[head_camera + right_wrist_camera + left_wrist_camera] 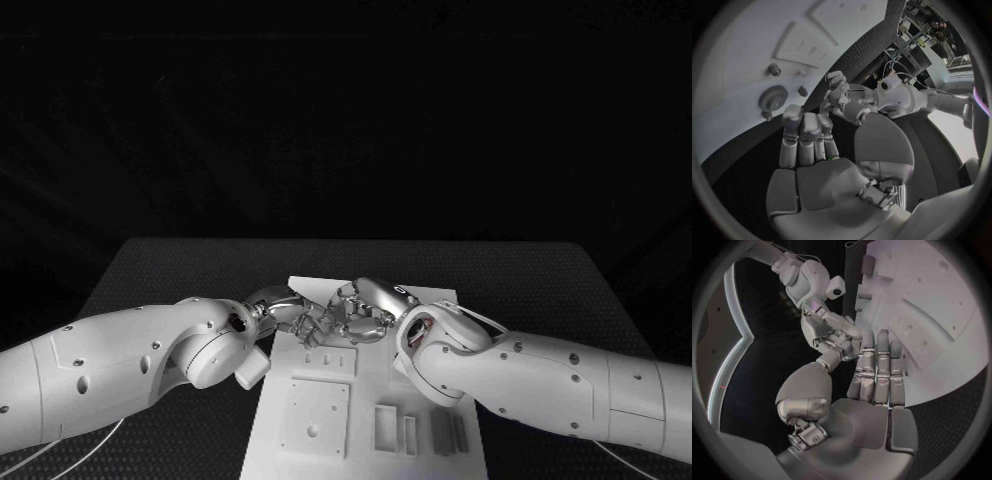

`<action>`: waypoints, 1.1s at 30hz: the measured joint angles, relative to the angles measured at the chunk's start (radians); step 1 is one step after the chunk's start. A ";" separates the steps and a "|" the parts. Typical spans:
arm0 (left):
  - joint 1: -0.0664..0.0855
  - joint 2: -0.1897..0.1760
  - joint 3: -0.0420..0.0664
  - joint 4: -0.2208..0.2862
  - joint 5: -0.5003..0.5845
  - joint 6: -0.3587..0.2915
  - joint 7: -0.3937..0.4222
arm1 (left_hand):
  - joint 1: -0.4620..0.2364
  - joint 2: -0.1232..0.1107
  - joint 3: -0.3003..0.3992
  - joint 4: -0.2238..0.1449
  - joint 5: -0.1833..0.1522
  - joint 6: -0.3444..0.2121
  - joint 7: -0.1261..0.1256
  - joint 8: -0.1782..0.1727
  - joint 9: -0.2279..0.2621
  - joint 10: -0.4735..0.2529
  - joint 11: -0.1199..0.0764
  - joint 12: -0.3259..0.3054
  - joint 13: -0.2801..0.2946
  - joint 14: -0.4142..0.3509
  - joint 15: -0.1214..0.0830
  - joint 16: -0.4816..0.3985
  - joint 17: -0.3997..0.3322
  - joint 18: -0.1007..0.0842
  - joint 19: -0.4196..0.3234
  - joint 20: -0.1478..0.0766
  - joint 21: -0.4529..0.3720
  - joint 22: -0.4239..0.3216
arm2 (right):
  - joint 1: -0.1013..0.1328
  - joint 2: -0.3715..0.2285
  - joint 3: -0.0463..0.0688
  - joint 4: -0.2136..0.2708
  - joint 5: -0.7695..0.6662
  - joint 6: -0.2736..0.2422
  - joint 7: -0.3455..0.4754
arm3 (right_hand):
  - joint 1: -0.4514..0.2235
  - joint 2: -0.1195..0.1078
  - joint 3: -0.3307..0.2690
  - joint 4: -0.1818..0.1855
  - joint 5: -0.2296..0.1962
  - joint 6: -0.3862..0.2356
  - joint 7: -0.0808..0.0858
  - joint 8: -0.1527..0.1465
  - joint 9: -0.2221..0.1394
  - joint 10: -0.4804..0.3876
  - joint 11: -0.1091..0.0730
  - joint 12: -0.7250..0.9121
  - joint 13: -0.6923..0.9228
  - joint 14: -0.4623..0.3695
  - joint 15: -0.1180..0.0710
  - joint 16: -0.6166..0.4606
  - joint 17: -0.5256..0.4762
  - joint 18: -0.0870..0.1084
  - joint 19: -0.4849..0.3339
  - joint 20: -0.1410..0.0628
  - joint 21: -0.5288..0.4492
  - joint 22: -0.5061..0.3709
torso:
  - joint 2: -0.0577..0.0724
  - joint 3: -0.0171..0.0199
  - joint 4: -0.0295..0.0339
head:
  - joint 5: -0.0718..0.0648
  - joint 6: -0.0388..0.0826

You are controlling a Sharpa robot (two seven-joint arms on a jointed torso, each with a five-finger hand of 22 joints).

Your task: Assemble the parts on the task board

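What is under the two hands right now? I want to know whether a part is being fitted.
Under the left hand and right hand lies the white board. The right wrist view shows a gear and pegs there. Whether either hand holds a part is hidden.

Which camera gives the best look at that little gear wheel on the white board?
The right wrist view: the gear wheel lies unobstructed on the task board, teeth visible, beyond the right hand. In the head view the two hands cover that part of the board. In the left wrist view I cannot make the gear out.
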 measured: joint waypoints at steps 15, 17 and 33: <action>0.002 -0.003 0.002 -0.008 -0.073 0.000 -0.007 | 0.019 -0.024 0.015 0.010 -0.109 0.007 0.000 -0.004 0.007 0.000 0.000 0.000 0.010 0.003 -0.003 0.013 0.003 -0.007 -0.004 -0.004 0.020 0.000 | 0.001 -0.066 -0.003 0.008 0.143 -0.027 0.138 | -0.061 -0.129 -0.191 0.017 0.088 -0.120 0.119 -0.152 -0.071 -0.160 0.108 -0.031 -0.027 -0.125 0.096 -0.036 0.004 -0.026 -0.120 0.030 -0.052 -0.002 | 0.000 0.0011 -0.0004 | 0.005 0.001; 0.002 -0.004 0.002 -0.011 -0.087 0.000 -0.009 | 0.031 -0.030 0.021 0.015 -0.146 0.008 -0.001 -0.004 0.007 0.000 0.000 0.000 0.011 0.004 -0.004 0.018 0.003 -0.007 -0.006 -0.005 0.027 0.000 | 0.001 -0.084 -0.003 0.014 0.165 -0.034 0.160 | -0.061 -0.129 -0.205 0.021 0.107 -0.126 0.122 -0.152 -0.072 -0.162 0.110 -0.027 -0.031 -0.129 0.100 -0.034 0.004 -0.026 -0.123 0.033 -0.052 -0.002 | 0.000 0.0015 -0.0010 | 0.005 0.000; 0.002 0.023 0.000 -0.072 -0.225 -0.001 -0.058 | 0.049 -0.033 0.002 0.013 -0.130 0.029 -0.008 -0.016 0.014 0.065 -0.032 0.072 0.088 0.064 -0.064 0.207 0.087 0.002 0.049 -0.048 0.162 0.000 | 0.070 -0.188 0.015 -0.056 0.559 -0.049 0.274 | -0.084 -0.083 -0.249 0.044 0.232 -0.140 0.134 -0.140 -0.074 -0.182 0.101 -0.047 -0.101 -0.156 0.095 -0.081 -0.051 -0.026 -0.165 0.053 -0.104 -0.009 | -0.019 0.0122 -0.0132 | 0.020 -0.003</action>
